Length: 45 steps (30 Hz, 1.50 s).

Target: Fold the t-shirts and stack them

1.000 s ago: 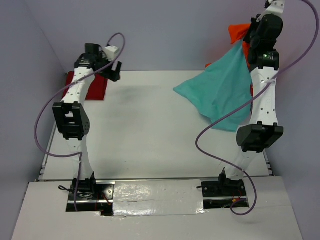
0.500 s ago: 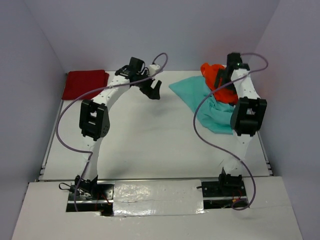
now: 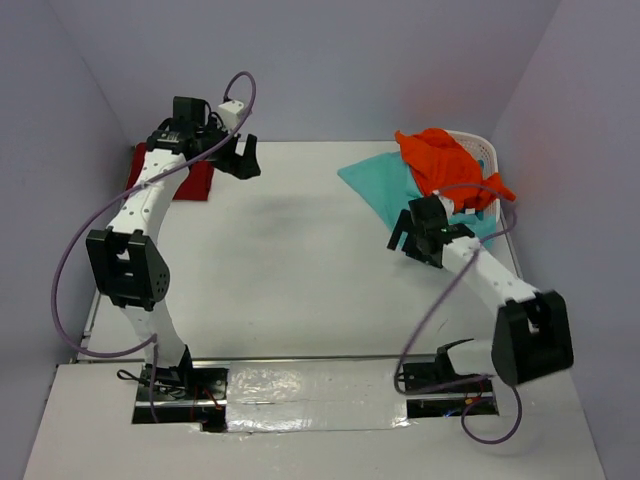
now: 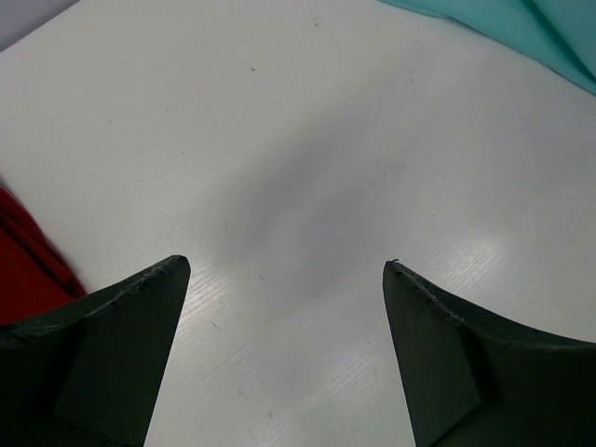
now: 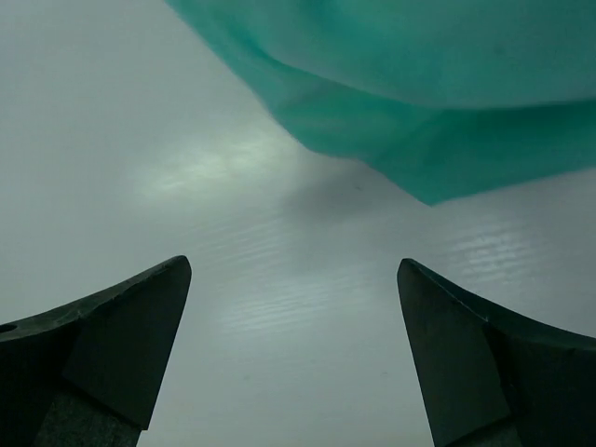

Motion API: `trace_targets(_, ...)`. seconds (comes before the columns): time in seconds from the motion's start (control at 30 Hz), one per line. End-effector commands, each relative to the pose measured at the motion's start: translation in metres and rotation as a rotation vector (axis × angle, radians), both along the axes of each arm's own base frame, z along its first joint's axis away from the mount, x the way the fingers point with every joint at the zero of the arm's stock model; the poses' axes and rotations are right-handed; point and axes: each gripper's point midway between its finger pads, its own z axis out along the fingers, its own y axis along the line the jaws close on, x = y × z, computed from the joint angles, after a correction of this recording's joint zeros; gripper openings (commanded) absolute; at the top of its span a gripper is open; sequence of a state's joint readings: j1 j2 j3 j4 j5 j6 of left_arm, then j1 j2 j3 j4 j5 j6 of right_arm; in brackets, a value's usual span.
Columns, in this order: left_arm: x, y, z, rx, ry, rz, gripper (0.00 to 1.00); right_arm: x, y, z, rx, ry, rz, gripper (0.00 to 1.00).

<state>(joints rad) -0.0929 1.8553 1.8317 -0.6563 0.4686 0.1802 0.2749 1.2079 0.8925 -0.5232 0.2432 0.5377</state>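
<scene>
A teal t-shirt (image 3: 378,186) lies crumpled on the table at the back right; its edge hangs just ahead of my right gripper (image 5: 293,265) in the right wrist view as the teal t-shirt (image 5: 419,93). An orange t-shirt (image 3: 440,163) drapes over the white basket (image 3: 484,152). A folded dark red t-shirt (image 3: 195,180) lies at the back left, partly behind my left arm. My left gripper (image 3: 244,160) hovers open just right of it, nothing between its fingers (image 4: 121,335). My right gripper (image 3: 402,238) is open and empty, in front of the teal cloth.
Grey walls close in the table (image 3: 300,260) at the back and both sides. The red t-shirt (image 4: 23,275) shows at the left edge of the left wrist view and the teal t-shirt (image 4: 521,23) at its top right corner.
My right gripper opened and let the teal t-shirt fall onto the table, then came down low and nearer. The left arm swung toward the middle and back beside the red t-shirt.
</scene>
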Motion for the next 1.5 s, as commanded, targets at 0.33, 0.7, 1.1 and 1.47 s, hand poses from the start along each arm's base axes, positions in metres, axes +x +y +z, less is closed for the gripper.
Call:
trace_targets(0.33,0.003,0.009,0.022,-0.035,-0.050,-0.007,0.98,0.037,-0.026,-0.094,-0.110,0.232,-0.102,0.99)
trace_targets(0.7,0.020,0.028,0.017,-0.063,-0.037,0.029,0.98,0.050,-0.049,-0.079,-0.323,0.200,-0.126,0.98)
trace_targets(1.1,0.032,0.053,0.010,-0.083,-0.023,0.083,0.98,0.059,-0.049,-0.096,-0.350,0.274,-0.101,0.00)
trace_targets(1.47,0.021,0.061,0.029,-0.079,-0.048,0.089,0.98,0.084,-0.027,0.110,-0.244,-0.161,0.047,0.00)
